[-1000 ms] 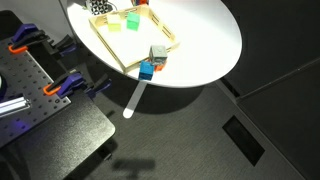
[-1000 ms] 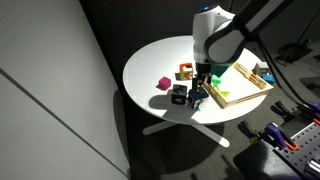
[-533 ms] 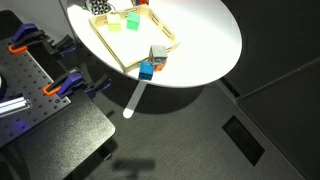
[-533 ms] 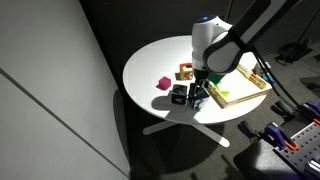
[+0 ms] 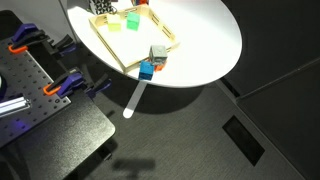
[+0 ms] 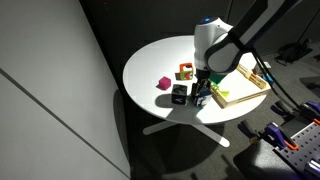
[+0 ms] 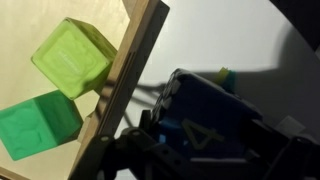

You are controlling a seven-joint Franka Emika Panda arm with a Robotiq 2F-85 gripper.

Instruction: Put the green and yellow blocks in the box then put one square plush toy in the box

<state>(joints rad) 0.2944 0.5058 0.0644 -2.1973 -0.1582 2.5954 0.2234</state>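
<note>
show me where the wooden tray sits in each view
In an exterior view: the wooden tray sits top centre-left.
In an exterior view: the tray sits right of centre.
Wrist view: only its rim shows, running diagonally through the middle.
Shared landmark: the green block lying inside the tray.

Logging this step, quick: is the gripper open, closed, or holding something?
Gripper: holding something; it has the blue block between its fingers, beside the wooden tray.
</note>
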